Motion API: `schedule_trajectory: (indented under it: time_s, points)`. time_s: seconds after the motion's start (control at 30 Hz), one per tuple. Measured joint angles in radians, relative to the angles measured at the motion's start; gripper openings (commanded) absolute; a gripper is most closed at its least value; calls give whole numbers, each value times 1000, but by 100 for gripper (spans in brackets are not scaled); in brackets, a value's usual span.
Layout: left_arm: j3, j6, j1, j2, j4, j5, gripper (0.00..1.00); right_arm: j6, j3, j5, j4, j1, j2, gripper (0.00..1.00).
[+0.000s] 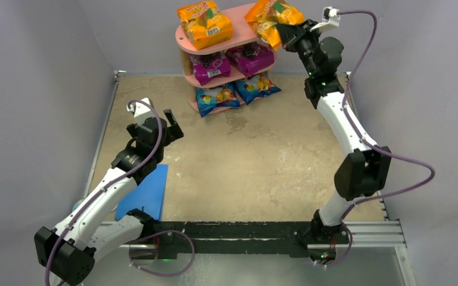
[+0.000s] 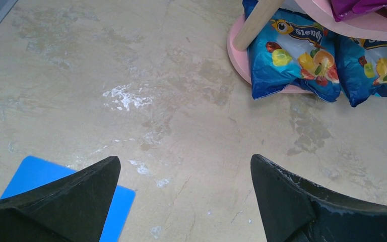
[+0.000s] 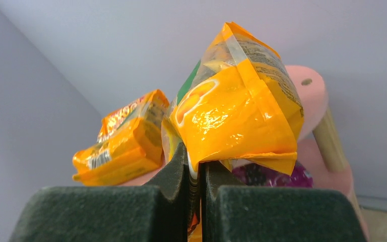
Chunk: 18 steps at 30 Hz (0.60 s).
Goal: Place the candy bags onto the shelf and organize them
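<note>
Orange glossy film forms the held bag (image 3: 237,111), which we judge to be light, soft and slippery, with loose contents that shift and let the pouch sag around any grip. We note that the right claw (image 3: 194,164) is clamped on the bag's flattened edge seam, fingers pressed nearly together, and holds it at the right end of the top board of the shelf (image 1: 241,31); whether the bag touches the board we cannot tell. We regard the seam as the correct hold: it is flat, likely stiffer than the body and spares the contents from crushing, though a pinch there lets the pouch swing and twist. The second orange bag (image 1: 204,25) lies on the left half of the top board, the two magenta bags (image 1: 210,67) sit side by side on the middle tier, and the two blue bags (image 1: 216,98) lie on the bottom tier, overhanging toward the desk (image 1: 262,167). The left claw (image 2: 184,166) hangs empty above the desk with its fingers spread wide, apart from the shelf.
</note>
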Motion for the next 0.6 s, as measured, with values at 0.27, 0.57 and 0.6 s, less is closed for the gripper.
schedule_trajectory:
  time_s: [0.27, 0.57, 0.6]
  points:
    - [-1, 0, 0, 2, 3, -2, 99, 128, 230, 1, 70, 0, 249, 6]
    - [-5, -5, 0, -6, 3, -8, 99, 300, 367, -24, 85, 5, 409, 34]
    - [-7, -8, 0, -7, 2, -8, 99, 310, 395, -27, 71, 8, 425, 35]
